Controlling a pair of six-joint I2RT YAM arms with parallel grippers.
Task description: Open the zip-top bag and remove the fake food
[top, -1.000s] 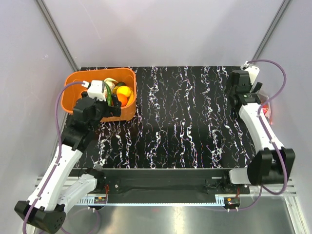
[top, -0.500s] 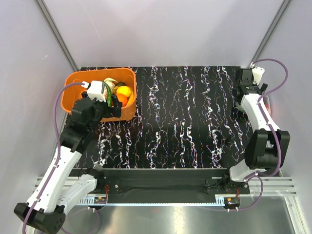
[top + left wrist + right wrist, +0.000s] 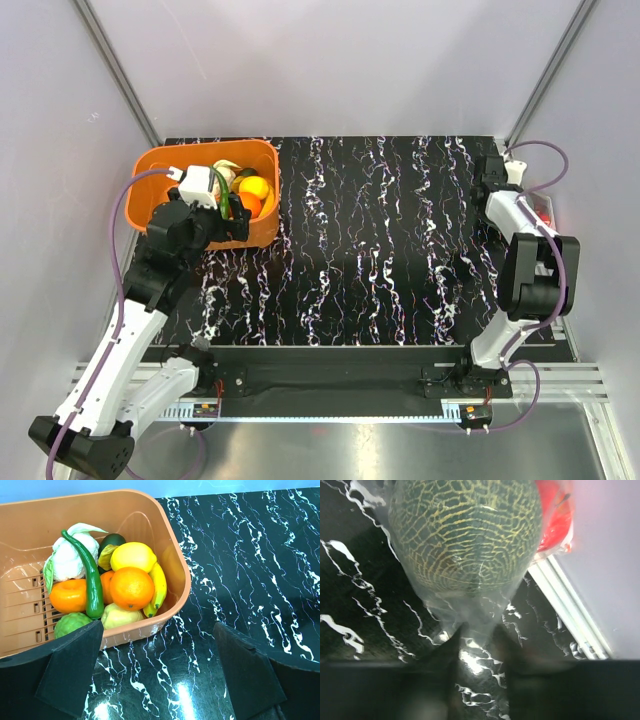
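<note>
Closing my right gripper point(image 3: 479, 645) on clear film of the zip-top bag point(image 3: 470, 605) below its netted green melon point(image 3: 465, 530); grip unconfirmed. My left gripper point(image 3: 155, 675) hangs wide open by the orange basket point(image 3: 177, 580). Next I judge it needs to take the bag's mouth.

Zip-top bag point(image 3: 470, 605): thin clear plastic film, glossy, creased; the dark green fake food point(image 3: 465, 530) inside has a rough, yellow-netted rind, and a shiny red piece point(image 3: 555, 520) sits beside it. Table point(image 3: 250, 555): polished black, white-veined, marble-look, mirror-glossy. Basket point(image 3: 170, 555): smooth orange plastic, semi-gloss; orange fruit point(image 3: 131, 587) finely pebbled.
</note>
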